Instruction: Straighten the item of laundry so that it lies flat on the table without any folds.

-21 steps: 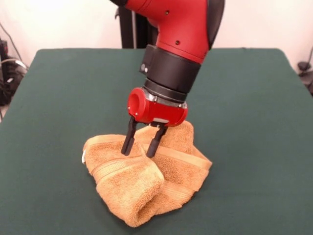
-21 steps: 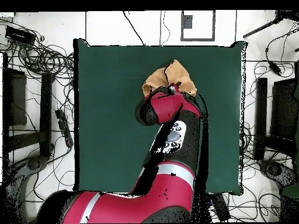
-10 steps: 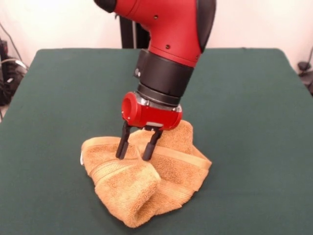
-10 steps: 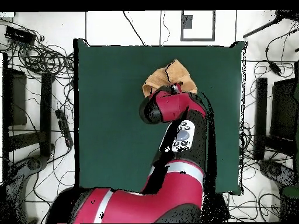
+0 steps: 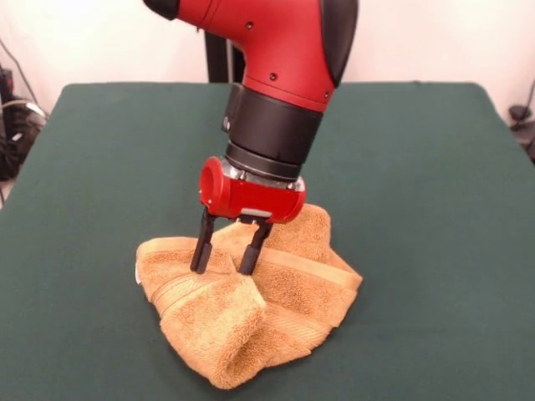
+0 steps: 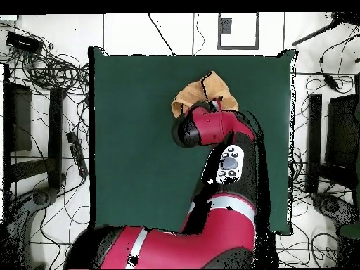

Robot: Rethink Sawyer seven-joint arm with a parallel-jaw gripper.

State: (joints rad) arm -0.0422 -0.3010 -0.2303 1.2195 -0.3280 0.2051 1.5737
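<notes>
gripper point(image 5: 222, 258): fingers spread, tips down on towel point(image 5: 251, 313); towel: bunched, several folds; green table point(image 5: 418, 167); flattening not yet achieved

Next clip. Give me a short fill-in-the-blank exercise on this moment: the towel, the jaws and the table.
1. The towel lies ____ on the table, not spread flat.
2. The gripper has its jaws ____, with a clear gap between them.
3. The jaw tips reach down to the ____, not the bare felt.
4. The cloth covering the table is dark ____.

Missing words: crumpled; open; towel; green
</notes>
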